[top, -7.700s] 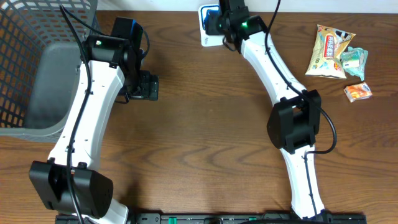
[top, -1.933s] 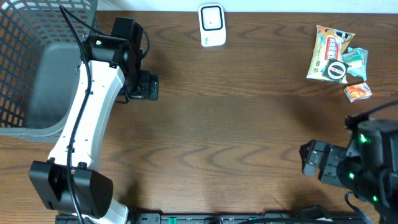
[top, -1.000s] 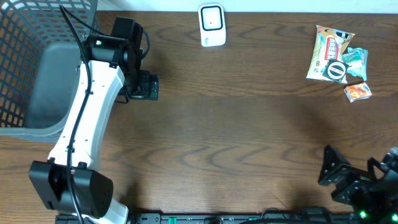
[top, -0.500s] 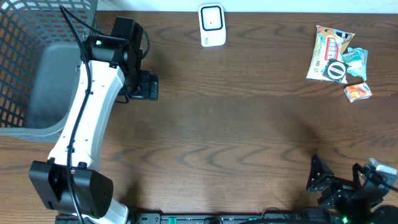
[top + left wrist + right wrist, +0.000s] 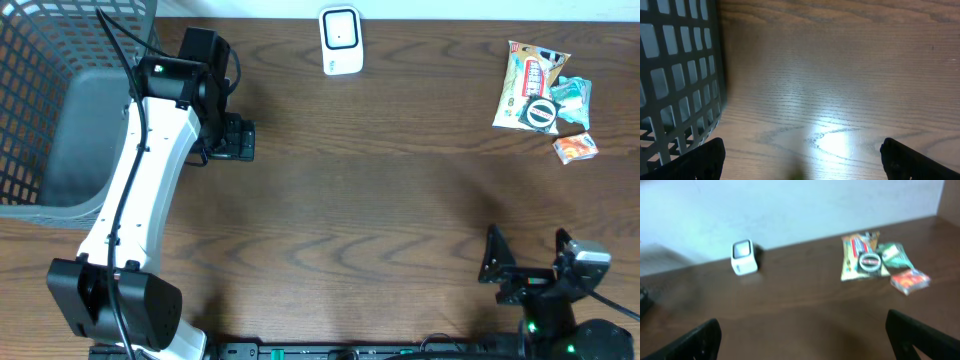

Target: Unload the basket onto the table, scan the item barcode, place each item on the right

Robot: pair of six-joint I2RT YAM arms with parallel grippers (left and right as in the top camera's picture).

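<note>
The left gripper point(image 5: 237, 138) and the right gripper point(image 5: 528, 256) both have jaws wide apart, holding nothing. The writing on the yellow snack bag point(image 5: 527, 80) is too small to read.

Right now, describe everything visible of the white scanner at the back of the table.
The white scanner is a small rounded box, plastic by its look, with a dark-rimmed square window on its face. It stands upright at the back edge of the table, close to the pale wall, window facing out over the table. Only the table touches it. Finer detail is too blurred to tell.
</note>
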